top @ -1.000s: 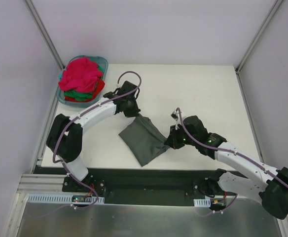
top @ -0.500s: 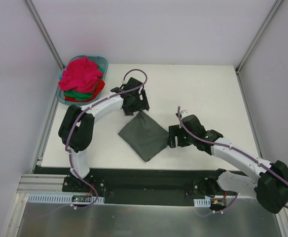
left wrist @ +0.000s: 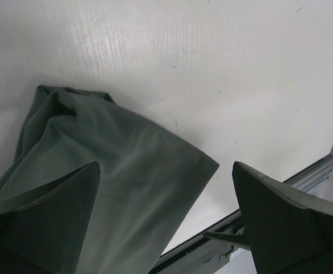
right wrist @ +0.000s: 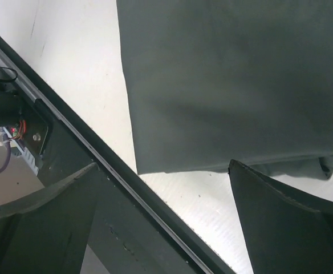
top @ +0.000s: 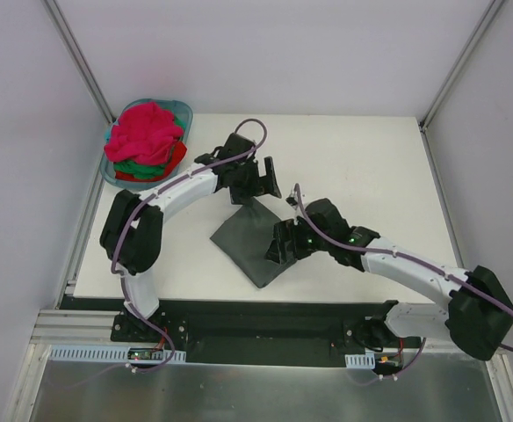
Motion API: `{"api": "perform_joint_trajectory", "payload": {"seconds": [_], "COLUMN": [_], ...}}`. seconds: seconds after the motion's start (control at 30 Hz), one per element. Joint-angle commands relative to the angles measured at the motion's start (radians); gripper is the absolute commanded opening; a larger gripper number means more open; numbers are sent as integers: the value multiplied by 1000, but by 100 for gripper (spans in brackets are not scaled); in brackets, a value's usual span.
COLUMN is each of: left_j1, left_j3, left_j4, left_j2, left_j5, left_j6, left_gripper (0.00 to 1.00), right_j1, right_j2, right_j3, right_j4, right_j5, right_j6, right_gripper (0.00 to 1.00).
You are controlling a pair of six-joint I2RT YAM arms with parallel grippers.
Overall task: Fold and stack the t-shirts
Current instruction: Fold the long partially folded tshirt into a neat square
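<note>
A dark charcoal grey t-shirt (top: 249, 241) lies folded into a flat diamond on the white table, near its front edge. My left gripper (top: 263, 185) hovers at the shirt's far corner, open, with the grey cloth (left wrist: 115, 165) below its left finger (left wrist: 47, 222) and nothing between the jaws (left wrist: 166, 222). My right gripper (top: 282, 245) is over the shirt's right corner, also open (right wrist: 163, 222); the folded grey shirt (right wrist: 229, 85) lies just beyond its fingertips. More t-shirts, pink-red (top: 146, 129), green (top: 139, 164) and red (top: 174, 156), are heaped at the back left.
The heaped shirts fill a teal plastic basket (top: 184, 112) at the table's back left corner. A dark metal rail (right wrist: 98, 165) runs along the table's front edge, close to the folded shirt. White walls and frame posts enclose the table.
Both grippers have opened and let go of the grey shirt, which now lies flat. The left gripper moved right; the right gripper moved left over the shirt's corner.
</note>
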Motion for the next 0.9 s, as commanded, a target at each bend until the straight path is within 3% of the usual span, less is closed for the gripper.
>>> {"api": "perform_joint_trajectory", "payload": {"seconds": [0.0,0.3,0.5,0.63,0.87], "left_j1": [3,22,30,30,30], "left_j3": [72,110,-78,-220,-224], "left_j4": [22,19,8,13,14], "left_j2": [125,287,152,35,-74], "left_j5": [126,-18,-171,-182,-180], "left_j6": [22,-18,-33,-62,-46], "left_gripper": [99,99,99,99,99], "right_j1": [12,-35,-119,-155,-156], "right_j2": [99,326,394,385,267], "right_j3": [42,65,68,109,226], "right_j4": [113,-11,-69,-105,-226], "right_j5": [20,218,258,256,302], "right_j6": [64,68,18,-45,-94], "right_gripper": [96,96,96,96,96]}}
